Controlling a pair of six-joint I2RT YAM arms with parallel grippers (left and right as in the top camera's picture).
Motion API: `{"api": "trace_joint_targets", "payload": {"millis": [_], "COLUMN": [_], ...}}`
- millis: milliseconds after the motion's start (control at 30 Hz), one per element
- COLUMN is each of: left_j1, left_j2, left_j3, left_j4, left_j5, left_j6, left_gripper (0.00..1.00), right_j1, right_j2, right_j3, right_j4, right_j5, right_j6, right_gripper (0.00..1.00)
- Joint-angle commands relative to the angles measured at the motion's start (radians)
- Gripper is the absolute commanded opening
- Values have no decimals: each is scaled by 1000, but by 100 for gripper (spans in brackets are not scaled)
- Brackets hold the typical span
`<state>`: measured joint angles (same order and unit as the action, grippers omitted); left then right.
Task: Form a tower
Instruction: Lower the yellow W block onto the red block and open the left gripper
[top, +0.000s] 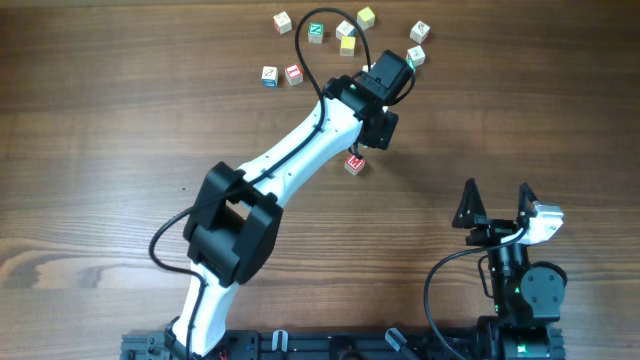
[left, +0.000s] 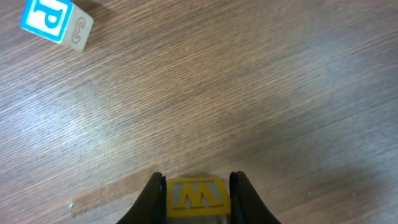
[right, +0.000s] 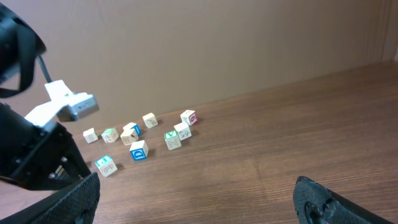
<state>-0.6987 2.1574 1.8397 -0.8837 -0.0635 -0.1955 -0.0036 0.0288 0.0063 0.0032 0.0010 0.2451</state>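
Letter cubes (top: 316, 32) are lying loose across the far side of the table (top: 100, 150), each sitting flat on the wood in a single layer. One red-marked cube (top: 354, 163) is lying apart, just beside the left arm (top: 300, 150). Left gripper (left: 198, 180) is above bare wood short of the cluster, its fingers pinching a yellow M cube (left: 198, 199) from both sides. A blue P cube (left: 56, 22) is lying well beyond it. Right gripper (top: 496, 190) is hovering near its own base, jaws spread wide over bare wood.
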Motion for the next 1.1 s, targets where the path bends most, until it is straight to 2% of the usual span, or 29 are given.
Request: {"api": "trace_joint_targets", "payload": {"millis": [0, 100, 167, 433, 533, 700, 1067], "left_j1": [3, 3, 3, 5, 5, 5, 5], "left_j2": [-20, -19, -18, -18, -18, -18, -18], "left_j3": [16, 6, -21, -134, -134, -134, -134], "left_j4": [-48, -155, -156, 28, 28, 14, 13], "left_j5": [-17, -16, -16, -17, -16, -16, -5], "left_j6": [9, 9, 9, 32, 32, 32, 32], "left_gripper": [4, 4, 4, 6, 20, 29, 42], "right_j1": [-5, -5, -5, -5, -5, -5, -5], "right_j2": [-6, -6, -6, -5, -5, -5, -5], "right_j3": [-1, -1, -1, -1, -1, -1, -1], "right_j4": [3, 3, 3, 3, 3, 3, 3], "right_j5": [6, 6, 6, 6, 6, 6, 6], "right_j6": [-7, -7, -7, -7, -7, -7, -7], "right_gripper": [100, 100, 100, 100, 100, 100, 100]}}
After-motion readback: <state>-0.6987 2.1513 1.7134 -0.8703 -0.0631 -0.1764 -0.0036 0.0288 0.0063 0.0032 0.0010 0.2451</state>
